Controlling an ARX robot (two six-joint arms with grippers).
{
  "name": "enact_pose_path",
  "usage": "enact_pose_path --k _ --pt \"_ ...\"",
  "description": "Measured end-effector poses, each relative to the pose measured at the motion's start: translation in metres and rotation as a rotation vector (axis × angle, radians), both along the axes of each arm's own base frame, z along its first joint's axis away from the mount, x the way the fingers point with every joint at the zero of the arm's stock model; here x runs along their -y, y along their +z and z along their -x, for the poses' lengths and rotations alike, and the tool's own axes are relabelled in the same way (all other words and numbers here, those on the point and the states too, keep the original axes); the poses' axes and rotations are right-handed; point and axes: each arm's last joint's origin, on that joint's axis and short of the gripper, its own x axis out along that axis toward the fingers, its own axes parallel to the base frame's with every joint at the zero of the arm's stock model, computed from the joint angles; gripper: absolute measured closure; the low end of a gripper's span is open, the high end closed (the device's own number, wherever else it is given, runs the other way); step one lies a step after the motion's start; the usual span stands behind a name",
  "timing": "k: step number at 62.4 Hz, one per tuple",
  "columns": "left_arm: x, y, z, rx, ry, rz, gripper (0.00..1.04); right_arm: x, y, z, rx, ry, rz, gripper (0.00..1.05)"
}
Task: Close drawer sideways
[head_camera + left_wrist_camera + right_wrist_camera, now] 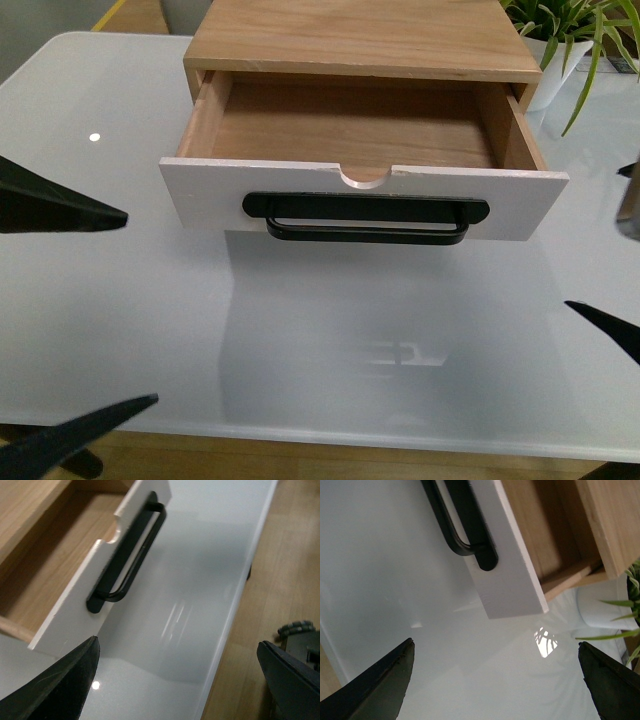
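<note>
White gloss covers the desk (300, 340), and on its far middle sits a pale wooden cabinet (360, 35) with the drawer (350, 130) drawn well out toward the robot. The drawer is empty; its bare wood floor and side walls show right to the back. Its front is a white panel with a semicircular notch (366, 178) cut into the top edge, and just below that a wide black bar handle (365, 210) runs along most of the panel. A potted plant (575, 40) stands beside the cabinet on the robot's right.

The left gripper (176, 642) hangs near the desk's front edge with its fingers spread wide and nothing between them. The right gripper (495, 645) is likewise spread and empty, low off the panel's right end. Neither touches the drawer. I'd guess they wait on either flank because the close is to be made from the side, a finger laid flat against the white panel and swept inward, not a grasp on the handle. The task looks not yet begun.
</note>
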Motion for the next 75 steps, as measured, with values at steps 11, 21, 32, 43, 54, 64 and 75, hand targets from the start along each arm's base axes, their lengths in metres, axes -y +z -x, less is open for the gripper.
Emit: enact_pose_path --k 11,21,32,43,54,64,75 --pt "0.013 -0.008 -0.008 0.062 -0.125 -0.062 0.09 -0.018 -0.013 -0.011 -0.015 0.113 0.066 0.09" --pt "0.023 -0.011 -0.015 0.084 -0.182 -0.074 0.09 -0.030 -0.023 -0.012 -0.037 0.187 0.093 0.09" --pt "0.031 -0.018 -0.021 0.089 -0.221 -0.083 0.09 -0.039 -0.032 -0.015 -0.047 0.244 0.124 0.09" --pt "0.041 -0.028 -0.030 0.084 -0.256 -0.094 0.09 -0.043 -0.038 -0.025 -0.042 0.267 0.148 0.09" --pt "0.051 -0.031 -0.039 0.093 -0.280 -0.091 0.09 -0.045 -0.042 -0.030 -0.047 0.280 0.158 0.09" --pt "0.056 -0.033 -0.050 0.099 -0.279 -0.087 0.09 -0.046 -0.045 -0.034 -0.048 0.292 0.160 0.09" --pt "0.064 -0.035 -0.063 0.093 -0.277 -0.076 0.09 -0.048 -0.047 -0.042 -0.048 0.292 0.157 0.09"
